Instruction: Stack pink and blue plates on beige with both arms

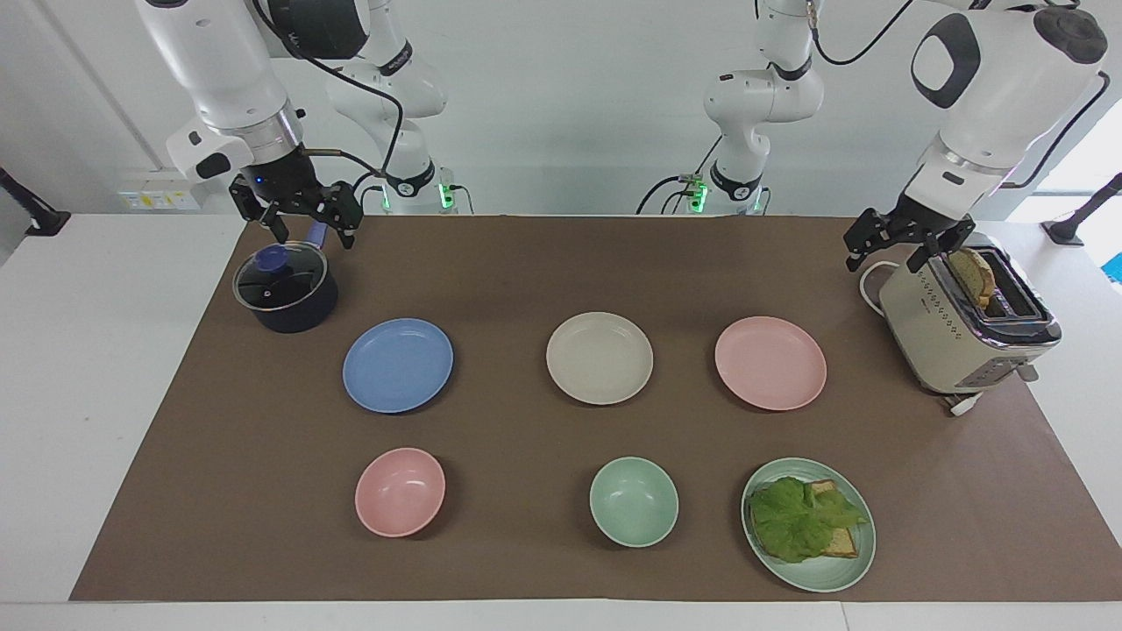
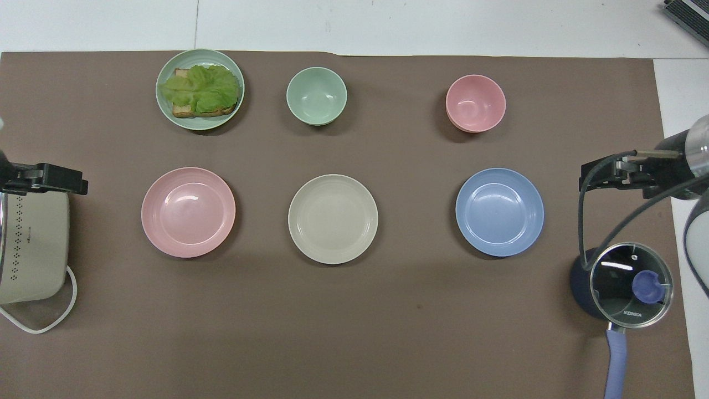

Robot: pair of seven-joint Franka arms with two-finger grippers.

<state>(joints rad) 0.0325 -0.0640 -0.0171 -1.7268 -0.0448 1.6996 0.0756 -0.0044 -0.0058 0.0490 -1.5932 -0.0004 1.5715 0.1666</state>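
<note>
Three matching plates lie in a row across the brown mat. The beige plate (image 1: pixel 600 358) (image 2: pixel 333 218) is in the middle. The blue plate (image 1: pixel 398 365) (image 2: pixel 499 211) lies toward the right arm's end, the pink plate (image 1: pixel 770 363) (image 2: pixel 188 212) toward the left arm's end. All three are bare and apart from each other. My right gripper (image 1: pixel 311 235) (image 2: pixel 595 180) hangs open beside the pot, holding nothing. My left gripper (image 1: pixel 887 261) (image 2: pixel 61 180) hangs open over the toaster, also holding nothing.
A dark pot with a glass lid (image 1: pixel 280 280) (image 2: pixel 628 285) stands to one side of the right gripper. A beige toaster (image 1: pixel 955 337) (image 2: pixel 33 249) with a bread slice stands under the left gripper. Farther out lie a pink bowl (image 1: pixel 400 491), a green bowl (image 1: pixel 633 501) and a green plate (image 1: pixel 824 574) with lettuce on toast.
</note>
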